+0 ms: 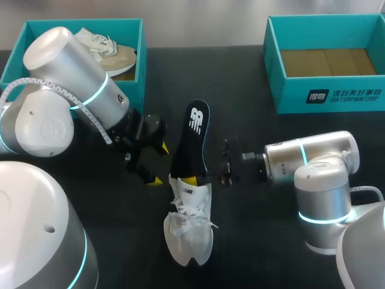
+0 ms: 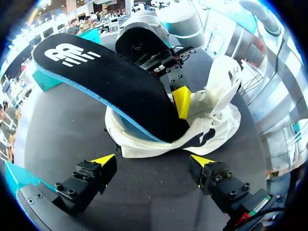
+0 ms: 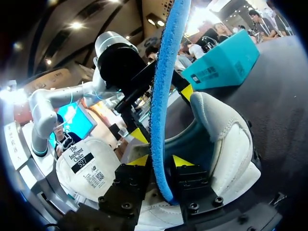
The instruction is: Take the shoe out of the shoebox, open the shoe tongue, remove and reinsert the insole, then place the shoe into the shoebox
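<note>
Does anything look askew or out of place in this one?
The black insole juts out of the white shoe, one end inside the opening, the rest raised, pinched in the right gripper. That fits the insole step rather than a fault. The left gripper hangs open beside the shoe. No damage shows.

A black table point(image 1: 258, 247) bears a white fabric lace-up shoe point(image 1: 191, 232) at its middle, an open teal cardboard shoebox point(image 1: 84, 23) far left and a second teal shoebox point(image 1: 289, 90) far right.

Head camera looks down on the table point(image 1: 258, 247) from behind; left and right wrist cameras face each other closely across the white shoe point(image 1: 189, 226) and black insole point(image 1: 194, 135), shared by all.
</note>
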